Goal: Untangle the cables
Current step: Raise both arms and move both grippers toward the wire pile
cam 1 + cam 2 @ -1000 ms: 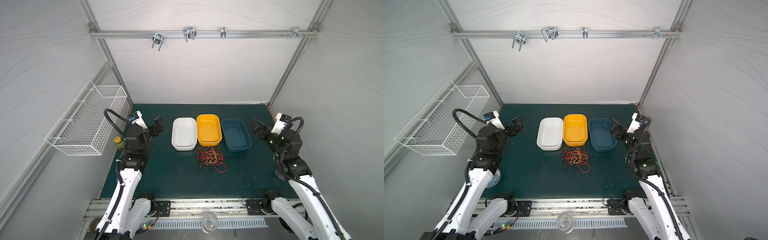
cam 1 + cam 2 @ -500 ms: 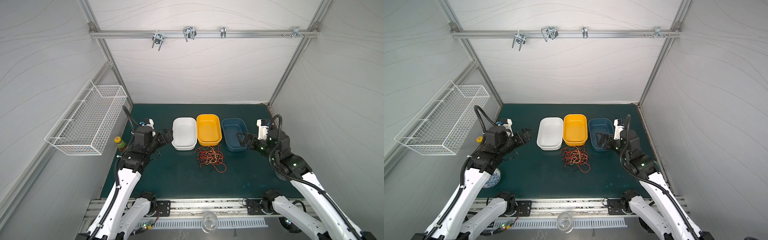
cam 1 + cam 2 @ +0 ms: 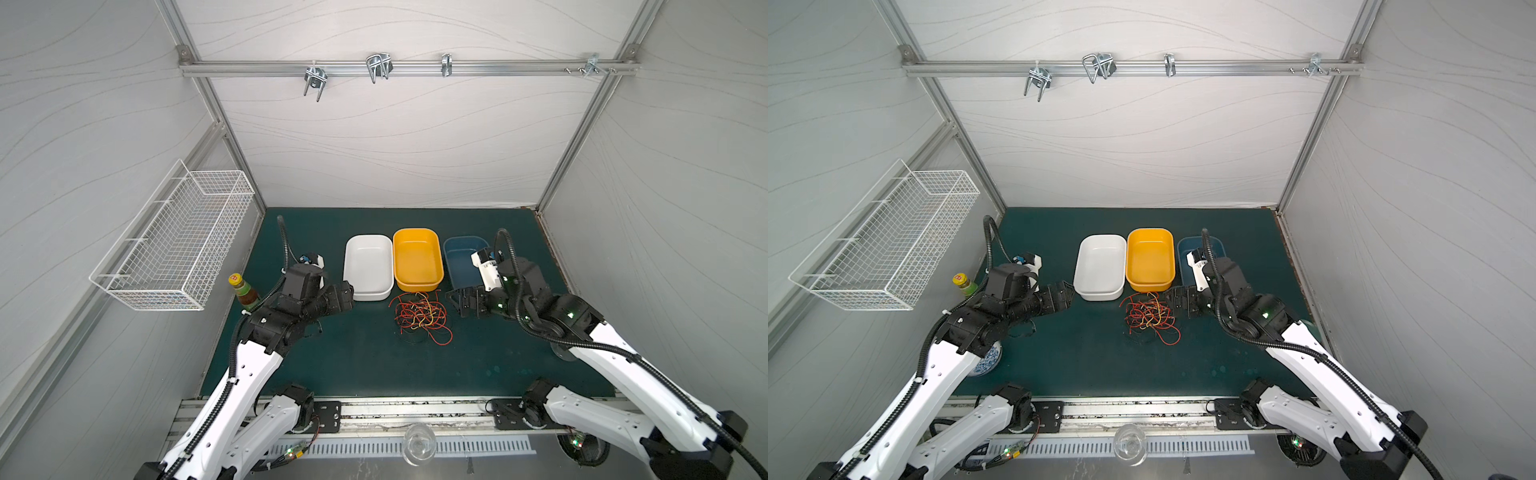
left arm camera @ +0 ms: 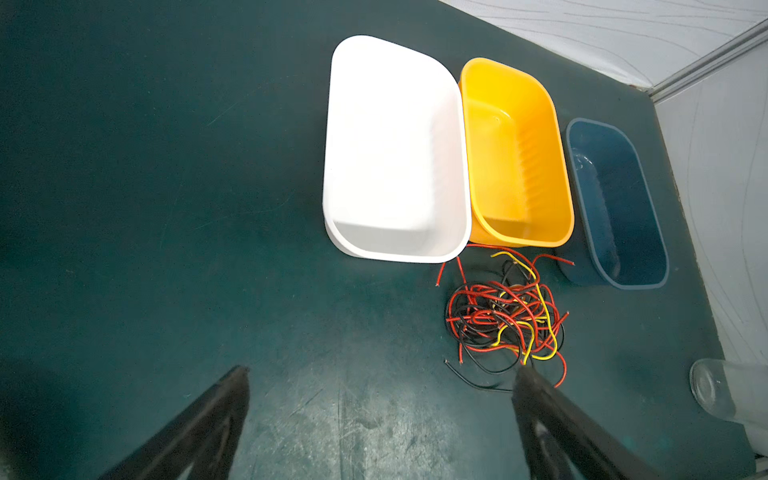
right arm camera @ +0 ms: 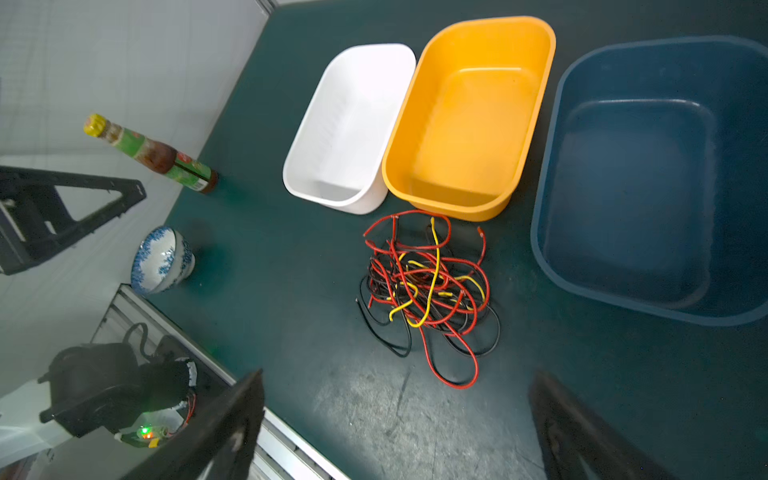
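The cables (image 3: 419,318) lie in one tangle of red, black and yellow strands on the dark green mat, just in front of the yellow bin; both top views show them (image 3: 1150,318). My left gripper (image 3: 345,295) hovers open to the left of the tangle, by the white bin's front corner. In the left wrist view its open jaws (image 4: 382,370) frame bare mat, with the cables (image 4: 503,320) off by one fingertip. My right gripper (image 3: 455,301) is open close to the right of the tangle. The right wrist view has the cables (image 5: 428,286) ahead of the empty jaws (image 5: 399,374).
A white bin (image 3: 368,296), a yellow bin (image 3: 417,286) and a blue bin (image 3: 461,239) stand in a row behind the tangle, all empty. A sauce bottle (image 3: 243,291) and a blue-patterned bowl (image 3: 988,357) sit at the left edge. A wire basket (image 3: 178,245) hangs on the left wall.
Both arms have swung inward from the table's sides and lowered toward the tangle. Both grippers have stayed open, and the cables have not moved.
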